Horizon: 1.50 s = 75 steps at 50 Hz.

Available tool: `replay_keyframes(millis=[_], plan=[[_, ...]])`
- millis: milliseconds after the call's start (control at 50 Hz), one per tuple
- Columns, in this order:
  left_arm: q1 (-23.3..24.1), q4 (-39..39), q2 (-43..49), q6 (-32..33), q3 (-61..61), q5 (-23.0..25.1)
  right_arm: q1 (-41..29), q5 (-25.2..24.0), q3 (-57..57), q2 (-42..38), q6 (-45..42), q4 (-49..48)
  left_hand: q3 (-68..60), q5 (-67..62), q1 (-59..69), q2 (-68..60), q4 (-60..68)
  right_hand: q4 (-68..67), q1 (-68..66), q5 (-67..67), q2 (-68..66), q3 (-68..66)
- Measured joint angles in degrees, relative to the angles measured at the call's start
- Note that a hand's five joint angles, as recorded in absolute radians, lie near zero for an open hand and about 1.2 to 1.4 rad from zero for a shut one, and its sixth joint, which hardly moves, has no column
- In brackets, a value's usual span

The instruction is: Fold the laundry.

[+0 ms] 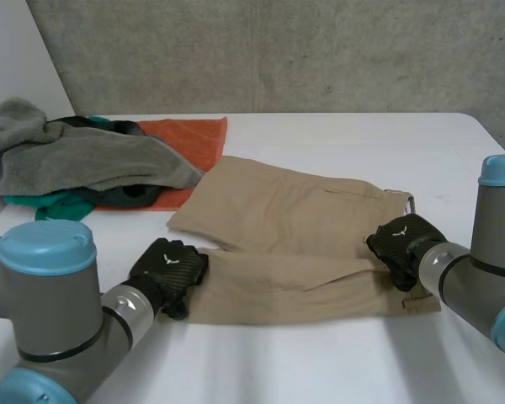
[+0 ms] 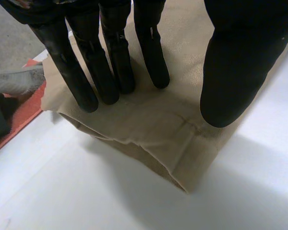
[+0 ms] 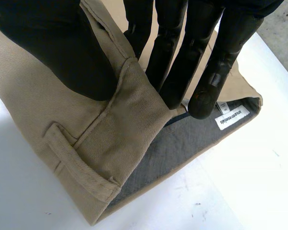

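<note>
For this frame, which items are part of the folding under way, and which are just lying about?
In the job: khaki trousers; left hand, fingers flat on the leg end; right hand, pinching the waistband.
Lying about: grey towel, orange cloth, green cloth, heaped together far left on the table.

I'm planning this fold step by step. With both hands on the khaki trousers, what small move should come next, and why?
Probably curl the left hand onto the leg hems: its fingers lie straight on the trousers, gripping nothing, while the right hand pinches the waistband between thumb and fingers.
</note>
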<state>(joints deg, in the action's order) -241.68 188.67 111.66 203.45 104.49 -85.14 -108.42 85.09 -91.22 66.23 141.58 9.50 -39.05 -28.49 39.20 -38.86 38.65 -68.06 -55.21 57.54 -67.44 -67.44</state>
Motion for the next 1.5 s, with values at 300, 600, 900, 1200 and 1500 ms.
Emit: replay_keyframes(millis=[300, 600, 900, 1200, 1500], plan=[[0.32, 2.38, 2.93, 0.22, -1.89, -0.29, 0.26, 0.07, -0.85, 0.25, -0.01, -0.06, -28.95, -27.55, 26.76, -29.53, 29.82, 0.0, 0.0, 0.01, 0.0, 0.0], [0.31, -11.38, -15.75, -0.05, 1.1, -2.36, 0.62, -0.18, -4.47, 10.39, -4.65, 8.74, -28.95, -27.55, 26.76, -29.54, 29.99, 0.0, 0.0, 0.01, 0.0, 0.0], [-0.15, -31.64, -26.73, 0.04, -2.16, 4.52, 5.61, -1.67, -9.4, 25.46, -20.3, 19.76, -28.96, -27.55, 26.76, -29.55, 30.01, -0.01, 0.0, 0.02, 0.0, 0.0], [-0.08, -10.07, -3.37, 0.63, -18.42, 2.0, 5.27, -1.4, -2.31, 11.86, -16.17, 2.59, -28.96, -28.24, 26.76, -29.73, 30.02, -0.01, 0.0, 0.02, 0.0, 0.0], [1.55, 10.05, 29.89, 11.76, -50.54, -1.0, 2.01, 6.37, 18.82, -15.71, -13.82, -16.43, -28.96, -28.24, 26.76, -29.73, 30.02, -0.02, 0.0, 0.02, 0.0, 0.0]])
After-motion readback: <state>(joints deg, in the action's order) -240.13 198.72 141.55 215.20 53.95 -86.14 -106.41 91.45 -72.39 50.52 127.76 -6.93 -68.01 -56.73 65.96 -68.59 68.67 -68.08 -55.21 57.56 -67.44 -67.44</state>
